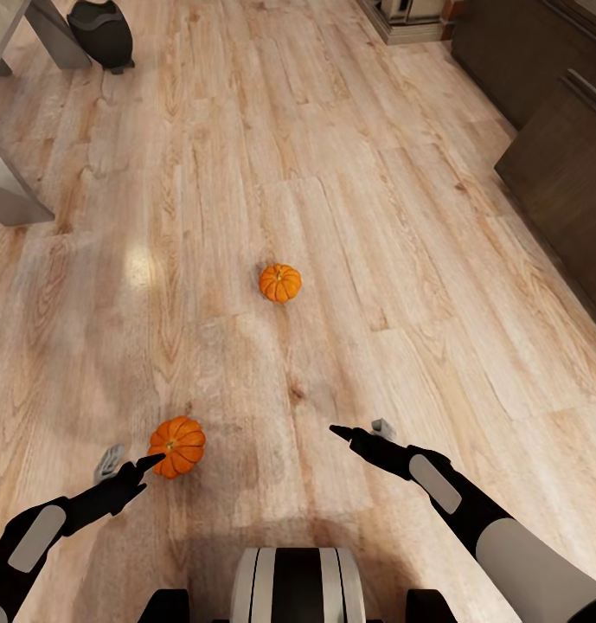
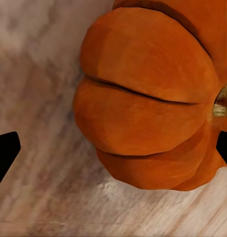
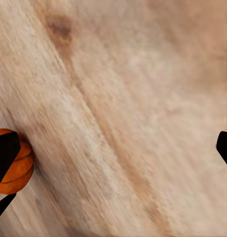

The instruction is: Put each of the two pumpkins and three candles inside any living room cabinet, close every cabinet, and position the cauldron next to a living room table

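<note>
Nearest on the left, the left claw (image 1: 129, 467) hangs spread beside the near pumpkin (image 1: 177, 446) on the floor (image 1: 375, 225), likely lining up a grab. Farther off sits the second pumpkin (image 1: 280, 282). Right claw (image 1: 360, 430) hovers spread, empty; the cauldron (image 1: 101, 33) waits far left.

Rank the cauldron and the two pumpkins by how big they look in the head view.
1. Cauldron, partly cut off by the frame.
2. Near pumpkin by the left gripper.
3. Far pumpkin, though distance may explain that.
</note>
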{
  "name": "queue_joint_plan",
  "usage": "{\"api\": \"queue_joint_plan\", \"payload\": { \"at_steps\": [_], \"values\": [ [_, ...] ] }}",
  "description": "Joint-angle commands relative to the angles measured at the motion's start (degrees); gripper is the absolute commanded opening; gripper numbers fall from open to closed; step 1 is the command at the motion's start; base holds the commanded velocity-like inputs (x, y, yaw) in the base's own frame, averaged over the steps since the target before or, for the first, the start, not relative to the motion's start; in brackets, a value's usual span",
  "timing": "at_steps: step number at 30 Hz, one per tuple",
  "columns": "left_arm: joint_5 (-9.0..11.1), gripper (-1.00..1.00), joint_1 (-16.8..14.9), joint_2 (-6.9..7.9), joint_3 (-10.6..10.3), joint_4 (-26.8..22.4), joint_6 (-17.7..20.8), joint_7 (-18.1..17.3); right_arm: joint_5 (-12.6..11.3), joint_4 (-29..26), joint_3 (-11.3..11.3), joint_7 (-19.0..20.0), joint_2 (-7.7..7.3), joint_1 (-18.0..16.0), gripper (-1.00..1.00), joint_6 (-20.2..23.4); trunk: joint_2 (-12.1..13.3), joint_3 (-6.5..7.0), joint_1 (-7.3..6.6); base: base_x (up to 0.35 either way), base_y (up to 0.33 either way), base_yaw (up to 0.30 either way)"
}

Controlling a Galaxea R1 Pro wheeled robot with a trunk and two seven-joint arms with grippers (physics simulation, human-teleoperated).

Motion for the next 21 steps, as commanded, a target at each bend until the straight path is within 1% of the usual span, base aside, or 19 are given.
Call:
{"api": "queue_joint_plan", "payload": {
  "at_steps": [1, 13, 17, 21],
  "values": [
    [0.2, 1.0, 0.0, -0.01, 0.2, 0.0, 0.4, -0.1, -0.4, 0.0, 0.2, 0.0, -0.05, 0.0, 1.0, 0.1, 0.0, -0.03, 0.0, 0.062, -0.139, 0.0],
    [0.2, 1.0, 0.0, 0.02, 0.2, 0.0, 0.4, 0.0, -0.2, 0.0, 0.2, 0.0, -0.05, 0.0, 1.0, 0.0, 0.0, -0.03, 0.0, 0.012, -0.022, 0.0],
    [0.1, 1.0, 0.0, 0.03, 0.2, 0.0, 0.4, 0.0, -0.2, 0.0, 0.2, 0.0, -0.05, 0.0, 1.0, 0.0, 0.0, -0.03, 0.0, 0.095, -0.051, 0.0],
    [0.1, 1.0, 0.0, 0.04, 0.2, 0.0, 0.4, 0.0, -0.1, 0.0, 0.2, 0.0, -0.05, 0.0, 1.0, 0.0, 0.0, -0.03, 0.0, 0.02, -0.012, 0.0]
  ]
}}
